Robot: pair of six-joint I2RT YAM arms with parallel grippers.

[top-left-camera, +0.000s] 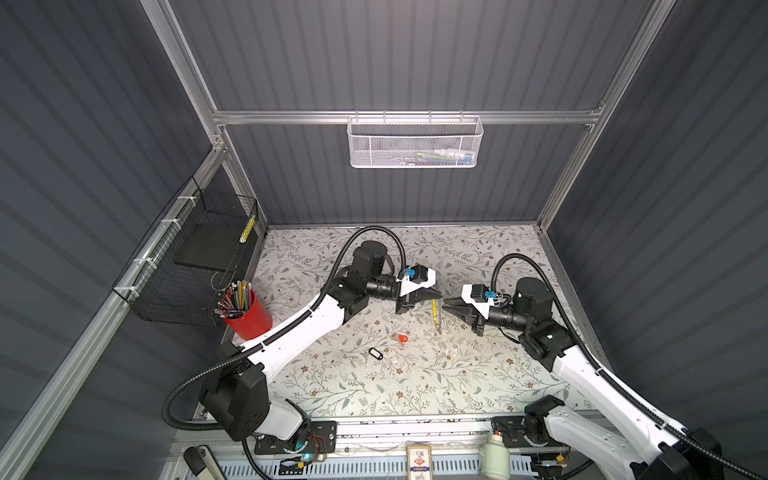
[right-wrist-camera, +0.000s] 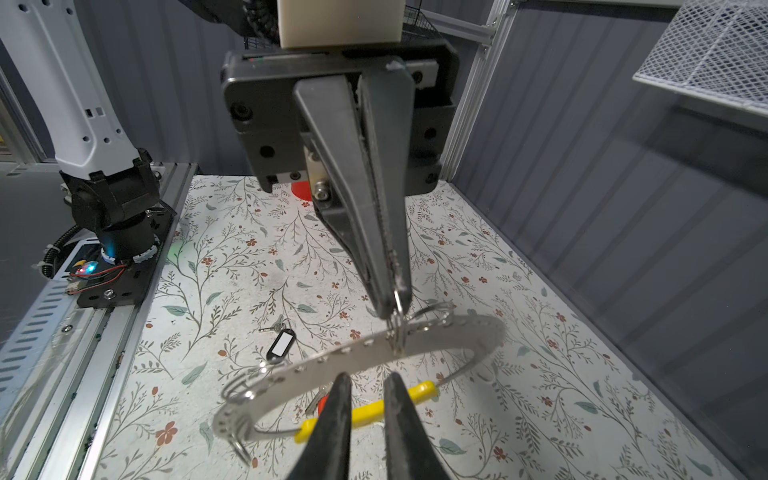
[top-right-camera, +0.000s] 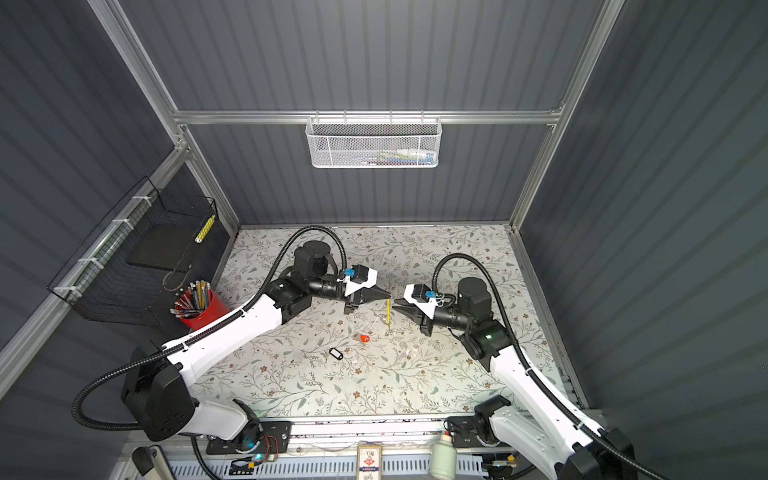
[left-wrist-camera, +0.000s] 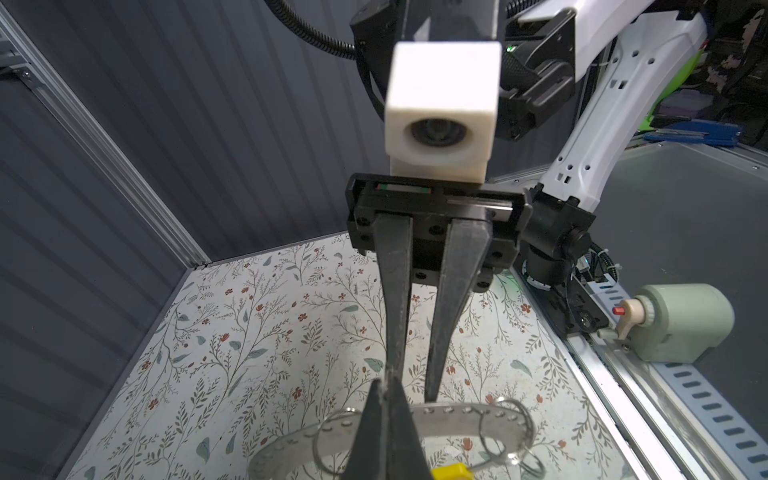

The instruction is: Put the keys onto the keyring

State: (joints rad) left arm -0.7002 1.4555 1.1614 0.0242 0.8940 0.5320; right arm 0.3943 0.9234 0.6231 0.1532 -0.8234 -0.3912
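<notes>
Two keys lie flat on counter, not yet threaded: orange key, black-tag key. My left hand clamped on keyring top so it hangs clear, edge-on in both top views, open face toward my right hand, which is slightly parted, empty, about to take keyring from my left

The floral-patterned bench carries an orange-red-tagged key and a black-framed-tag key near its middle, and a red pencil cup at its left edge.
</notes>
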